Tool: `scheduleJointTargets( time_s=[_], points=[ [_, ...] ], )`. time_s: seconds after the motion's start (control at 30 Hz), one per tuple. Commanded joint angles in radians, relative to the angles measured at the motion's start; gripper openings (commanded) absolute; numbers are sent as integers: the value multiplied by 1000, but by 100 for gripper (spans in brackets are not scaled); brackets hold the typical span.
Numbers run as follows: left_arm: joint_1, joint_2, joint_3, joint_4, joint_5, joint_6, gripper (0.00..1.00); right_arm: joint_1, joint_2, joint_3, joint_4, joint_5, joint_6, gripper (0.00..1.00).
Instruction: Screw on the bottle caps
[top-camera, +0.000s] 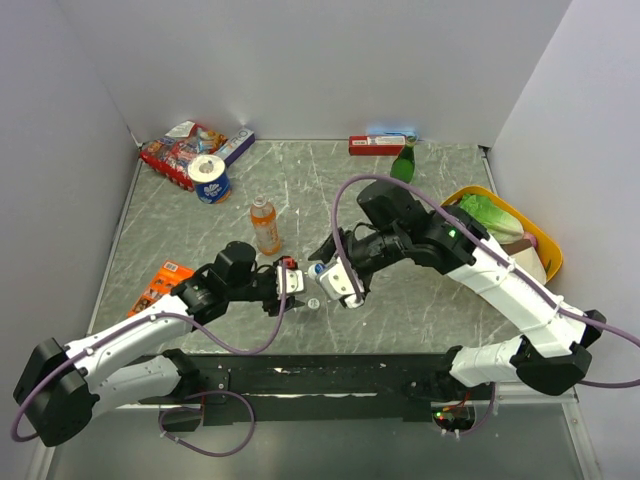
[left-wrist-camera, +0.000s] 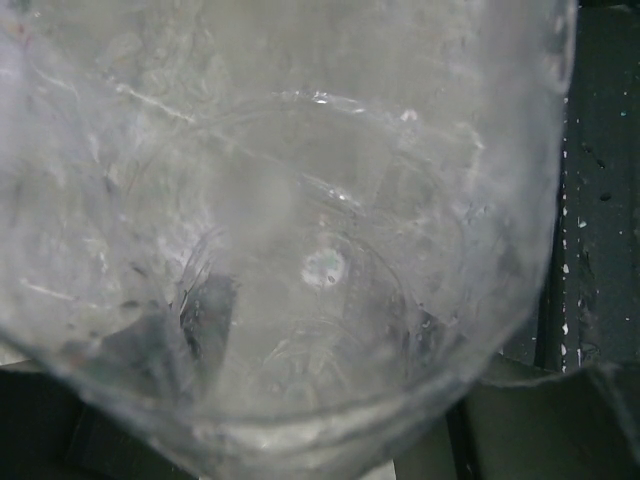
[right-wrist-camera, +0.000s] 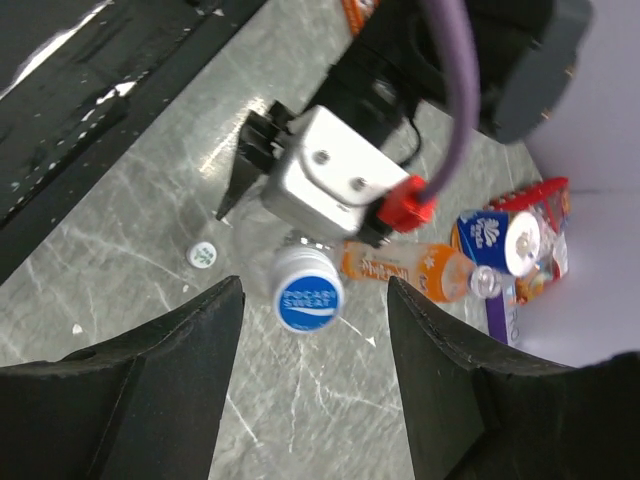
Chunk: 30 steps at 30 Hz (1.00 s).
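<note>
Blue Pocari Sweat cap (right-wrist-camera: 310, 303): on clear bottle (left-wrist-camera: 320, 270) clamped in left tool (top-camera: 291, 283). Neck axis points into right tool (right-wrist-camera: 312, 288), whose fingers are spread, cap dead ahead between them.

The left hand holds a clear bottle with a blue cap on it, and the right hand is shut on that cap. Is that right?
Not quite. The right hand is open, its fingers wide apart and clear of the blue cap, as the right wrist view shows. The left hand does hold the clear bottle with that cap on it.

Blue cap (right-wrist-camera: 309, 302) tops clear bottle (left-wrist-camera: 320, 200); white cap (right-wrist-camera: 203, 254) loose.
</note>
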<state>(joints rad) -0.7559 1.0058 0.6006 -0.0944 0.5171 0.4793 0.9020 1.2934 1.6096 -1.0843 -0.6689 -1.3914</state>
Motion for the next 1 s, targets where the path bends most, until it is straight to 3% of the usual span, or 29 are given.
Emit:
scheduleJointTargets(
  time_s=[0.0,0.27,0.37,0.47,0.5,0.6,0.67,0.7,0.73,0.8,0.83,0.93,0.97],
  points=[
    [-2,10,48,21,50,38,1,5,12,19,-81,-8,-100,64],
    [-8,-1,54,19,49,77,1,11,40,32,-85,-5,-92,54],
    [-8,1,51,19,41,90,1,11,59,53,-103,-6,-87,43],
    [-10,4,47,42,9,65,1,11,90,87,-130,-6,-60,19],
    [-11,5,39,82,-12,44,1,11,101,111,-128,-5,-32,15],
    [-11,23,37,239,-170,-140,1,-15,133,124,-14,8,208,6],
    [-22,46,63,297,-314,-316,1,-44,150,112,116,69,472,0],
    [-32,56,77,327,-511,-368,1,-63,162,118,138,83,561,0],
    [-52,79,94,356,-611,-460,1,-80,194,133,149,81,733,0],
    [-57,111,149,369,-794,-540,1,-130,227,177,167,86,898,0],
    [-57,152,171,364,-831,-597,1,-146,251,182,176,100,1095,0],
    [-59,236,246,317,-891,-645,1,-187,264,147,208,51,1367,0],
    [-57,253,264,302,-887,-647,1,-177,261,119,213,33,1376,0]
  ],
)
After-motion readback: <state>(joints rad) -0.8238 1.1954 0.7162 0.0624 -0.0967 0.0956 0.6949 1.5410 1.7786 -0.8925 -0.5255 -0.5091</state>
